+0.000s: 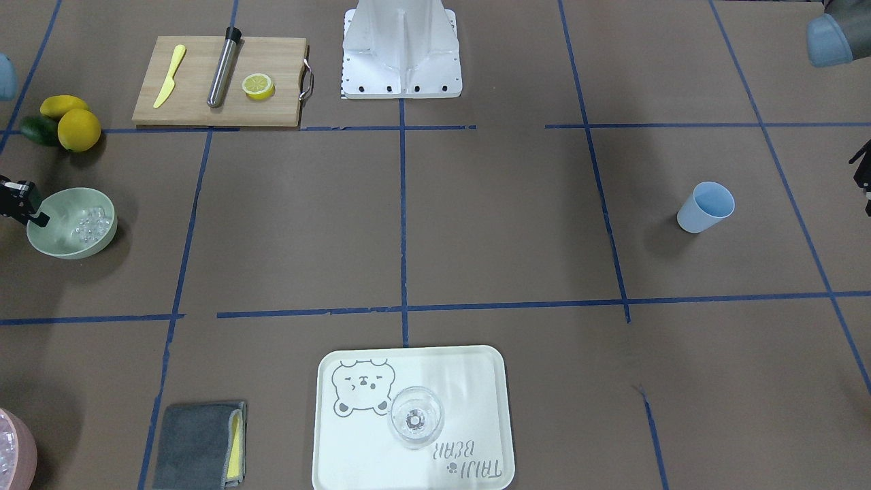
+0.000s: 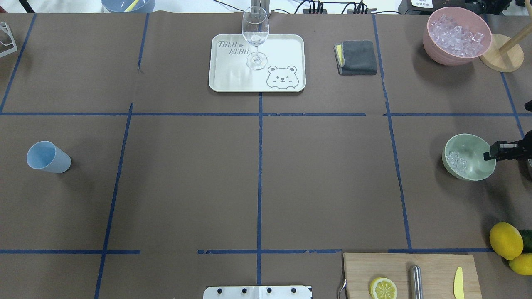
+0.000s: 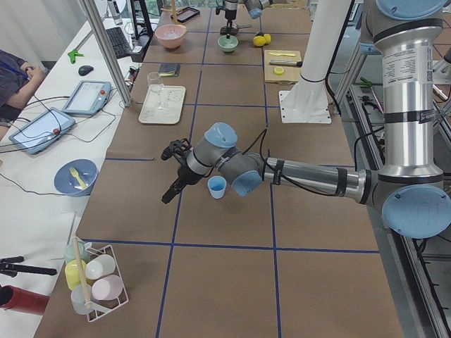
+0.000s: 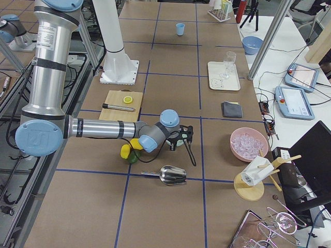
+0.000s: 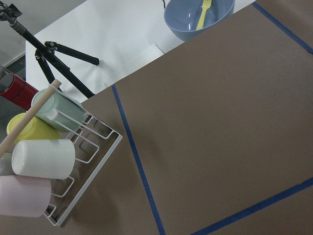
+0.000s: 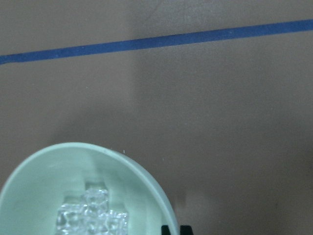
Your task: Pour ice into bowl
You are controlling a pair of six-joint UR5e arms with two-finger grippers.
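The pale sage-green bowl [image 2: 474, 146] stands at the table's right edge, with a few clear ice cubes [image 2: 457, 161] inside it. It also shows in the front view [image 1: 58, 246] and the right wrist view [image 6: 29, 186], where the ice [image 6: 93, 215] lies at the bottom. My right gripper [image 2: 487, 156] is at the bowl's outer rim, its fingertips [image 6: 165, 229] close together on the rim. The blue cup [image 2: 48, 157] stands empty on the far left. My left gripper [image 3: 168, 176] hovers beside the cup [image 3: 217, 186]; it is wide open.
A pink bowl [image 2: 456, 35] full of ice stands at the back right beside a wooden stand [image 2: 501, 52]. A tray [image 2: 232, 79] holds a wine glass [image 2: 255, 35]. There are a grey cloth [image 2: 357, 57], lemons [image 2: 506, 240], a cutting board [image 2: 436, 265] and a metal scoop [image 4: 173, 174].
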